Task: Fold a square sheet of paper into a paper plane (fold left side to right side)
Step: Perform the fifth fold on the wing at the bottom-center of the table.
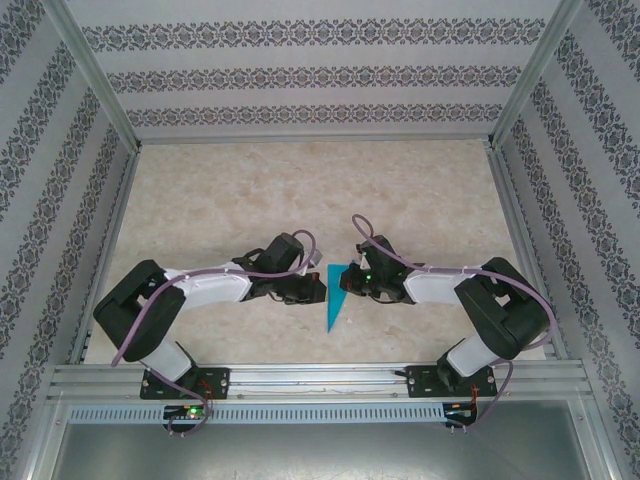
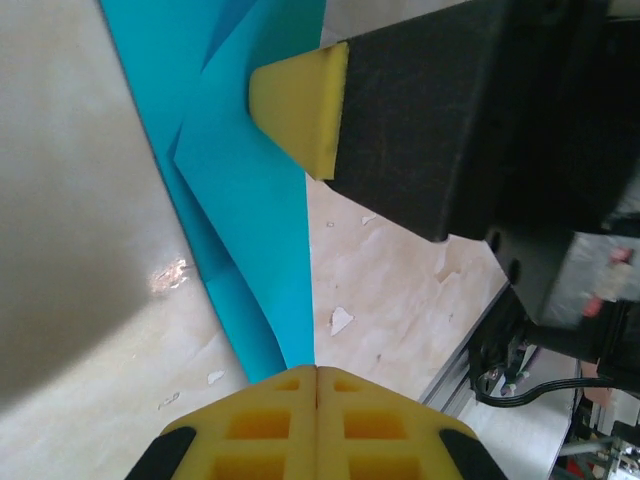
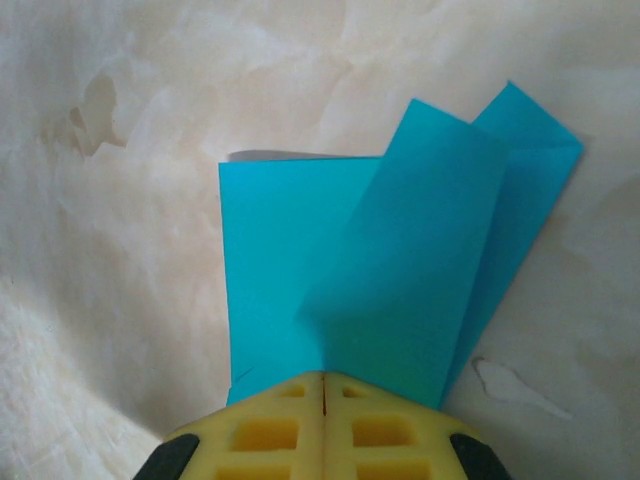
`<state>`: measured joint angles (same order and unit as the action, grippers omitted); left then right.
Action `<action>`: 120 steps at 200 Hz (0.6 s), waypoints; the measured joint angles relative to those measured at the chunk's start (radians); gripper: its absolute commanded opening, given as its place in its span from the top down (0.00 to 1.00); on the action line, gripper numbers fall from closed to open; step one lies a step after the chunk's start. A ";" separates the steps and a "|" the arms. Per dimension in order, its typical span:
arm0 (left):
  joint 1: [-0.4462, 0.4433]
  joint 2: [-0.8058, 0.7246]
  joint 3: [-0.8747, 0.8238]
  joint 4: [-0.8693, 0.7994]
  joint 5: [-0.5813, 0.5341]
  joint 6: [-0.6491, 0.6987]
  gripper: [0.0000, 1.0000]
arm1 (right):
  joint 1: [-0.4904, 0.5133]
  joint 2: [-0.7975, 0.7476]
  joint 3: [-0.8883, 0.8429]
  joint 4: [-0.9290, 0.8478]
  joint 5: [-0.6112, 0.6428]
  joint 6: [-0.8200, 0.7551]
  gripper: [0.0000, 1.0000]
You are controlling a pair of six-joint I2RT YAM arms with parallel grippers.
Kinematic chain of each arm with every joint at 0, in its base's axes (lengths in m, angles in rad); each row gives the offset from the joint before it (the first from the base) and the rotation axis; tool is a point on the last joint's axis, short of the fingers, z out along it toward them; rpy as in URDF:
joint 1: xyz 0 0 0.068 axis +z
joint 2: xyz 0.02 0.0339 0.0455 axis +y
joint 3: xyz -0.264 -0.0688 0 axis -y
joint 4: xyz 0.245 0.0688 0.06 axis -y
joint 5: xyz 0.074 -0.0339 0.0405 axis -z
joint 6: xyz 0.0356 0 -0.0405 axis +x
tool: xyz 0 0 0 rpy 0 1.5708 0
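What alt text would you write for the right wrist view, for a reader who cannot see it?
A folded turquoise-blue paper plane with overlapping creased flaps lies on a beige marbled table. At the bottom edge, the yellow pads of the right end effector sit closed together against the paper's near edge.

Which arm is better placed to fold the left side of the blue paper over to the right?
Left, probably: the left claw is shut and empty just above the left edge of the paper plane, while the right claw rests shut on top, pinning it.
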<state>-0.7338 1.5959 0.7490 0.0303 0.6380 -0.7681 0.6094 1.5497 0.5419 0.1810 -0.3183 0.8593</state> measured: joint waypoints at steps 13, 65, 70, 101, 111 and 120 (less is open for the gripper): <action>-0.010 0.030 0.013 0.009 0.009 -0.002 1.00 | 0.011 -0.001 -0.002 0.005 0.012 0.017 1.00; -0.040 0.096 0.050 0.053 0.016 -0.012 1.00 | 0.039 0.000 -0.002 0.011 0.030 0.056 1.00; -0.040 0.101 0.051 0.052 0.013 -0.011 1.00 | 0.041 0.000 -0.002 0.011 0.031 0.056 1.00; -0.040 0.130 0.056 0.042 -0.035 0.002 1.00 | 0.043 -0.001 -0.002 0.012 0.034 0.059 1.00; -0.040 0.139 0.056 0.037 -0.052 0.005 1.00 | 0.043 -0.001 -0.002 0.013 0.033 0.059 1.00; -0.040 0.148 0.056 0.034 -0.068 0.007 1.00 | 0.043 -0.001 -0.002 0.014 0.032 0.059 1.00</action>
<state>-0.7734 1.7435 0.8047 0.0639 0.5705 -0.7609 0.6525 1.5490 0.5400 0.1947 -0.2859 0.9180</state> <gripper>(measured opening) 0.043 0.043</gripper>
